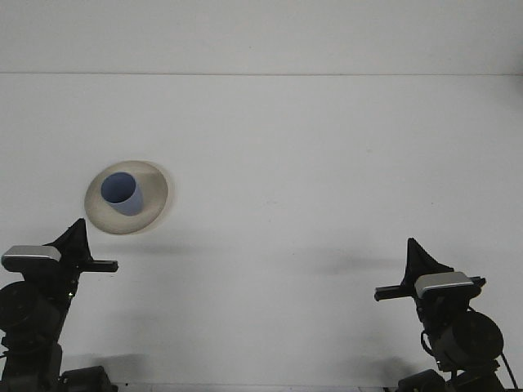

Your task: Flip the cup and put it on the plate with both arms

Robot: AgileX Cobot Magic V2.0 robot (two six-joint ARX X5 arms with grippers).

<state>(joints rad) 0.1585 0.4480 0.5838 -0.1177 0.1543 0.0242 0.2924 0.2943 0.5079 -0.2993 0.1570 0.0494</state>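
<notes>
Front view shows the blue cup (122, 193) upright on the plate (152, 184) at nine o'clock on the table (327, 163). Both pincers, left (78, 245) and right (418, 261), sit raised, jaws shut. Placement looks complete; only parking remains.

White table (310, 163) (matte, bare surface), pale wall (261, 33) along its far edge

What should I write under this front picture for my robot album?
Blue cup stands upright on the beige plate, both grippers empty and apart from it.
</notes>
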